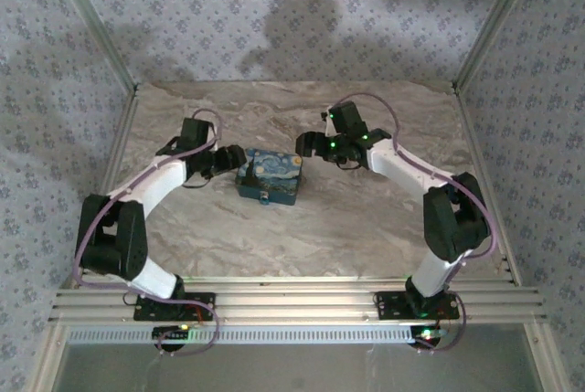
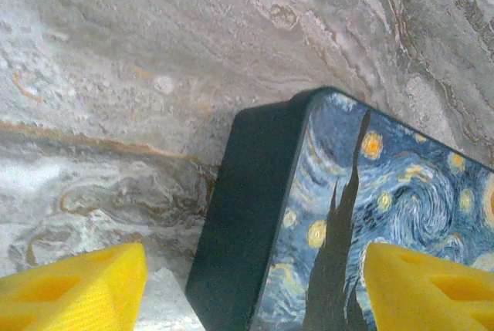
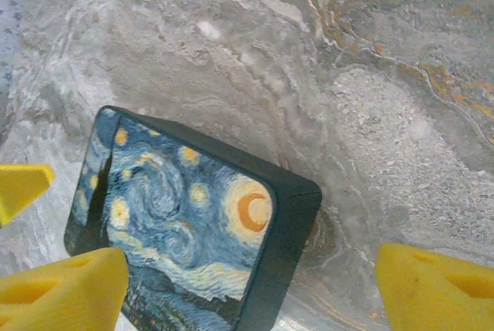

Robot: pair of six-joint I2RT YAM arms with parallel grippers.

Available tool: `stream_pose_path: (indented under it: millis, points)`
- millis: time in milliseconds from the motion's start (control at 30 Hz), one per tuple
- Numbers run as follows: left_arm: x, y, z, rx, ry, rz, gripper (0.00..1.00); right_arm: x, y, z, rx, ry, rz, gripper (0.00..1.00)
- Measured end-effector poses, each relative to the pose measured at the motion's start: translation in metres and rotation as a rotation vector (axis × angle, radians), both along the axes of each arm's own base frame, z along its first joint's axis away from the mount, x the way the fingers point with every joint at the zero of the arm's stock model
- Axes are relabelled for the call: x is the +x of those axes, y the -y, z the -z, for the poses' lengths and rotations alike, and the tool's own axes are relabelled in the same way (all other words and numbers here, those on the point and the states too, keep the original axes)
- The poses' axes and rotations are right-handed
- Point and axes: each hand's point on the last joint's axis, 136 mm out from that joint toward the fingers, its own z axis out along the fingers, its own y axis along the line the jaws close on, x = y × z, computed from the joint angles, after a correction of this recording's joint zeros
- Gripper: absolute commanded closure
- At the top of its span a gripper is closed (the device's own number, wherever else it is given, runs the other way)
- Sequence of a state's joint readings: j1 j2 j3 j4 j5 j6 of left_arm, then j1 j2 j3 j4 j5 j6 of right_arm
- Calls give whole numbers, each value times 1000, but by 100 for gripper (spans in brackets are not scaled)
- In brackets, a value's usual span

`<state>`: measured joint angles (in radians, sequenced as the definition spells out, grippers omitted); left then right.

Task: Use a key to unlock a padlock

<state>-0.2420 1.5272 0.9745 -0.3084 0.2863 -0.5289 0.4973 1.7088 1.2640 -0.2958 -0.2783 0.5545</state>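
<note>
A dark box with a starry-night picture on its lid (image 1: 271, 175) lies flat on the marble table between the two arms. A small pale fitting (image 1: 263, 197) sits on its near side, too small to tell whether it is the padlock. My left gripper (image 1: 225, 160) is at the box's left end, open, its yellow fingers (image 2: 73, 292) straddling the box's left edge (image 2: 247, 215). My right gripper (image 1: 307, 146) hovers at the box's right end, open, and the moon corner of the lid (image 3: 251, 211) lies between its fingers (image 3: 436, 285). Neither gripper holds anything.
The marble tabletop (image 1: 366, 227) is walled by patterned panels at the back and sides. An aluminium rail (image 1: 292, 301) runs along the near edge by the arm bases. A yellow finger of the left gripper (image 3: 19, 188) shows beyond the box in the right wrist view.
</note>
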Motion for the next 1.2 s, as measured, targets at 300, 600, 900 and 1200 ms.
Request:
stream_pose_path:
  millis: [300, 600, 900, 1200]
  points:
    - [-9, 10, 28, -56, -74, 13, 31, -10, -54, 54, 12, -140, -74, 17]
    - [-6, 46, 29, -117, -56, 53, 32, 33, -63, 47, 40, -137, -50, 18]
    - [-8, 64, 29, -155, -69, 40, 33, 78, -62, 39, 87, -136, -31, 18]
    - [-9, 60, 29, -110, -55, 34, 26, 96, -5, -2, 94, -108, 18, 16]
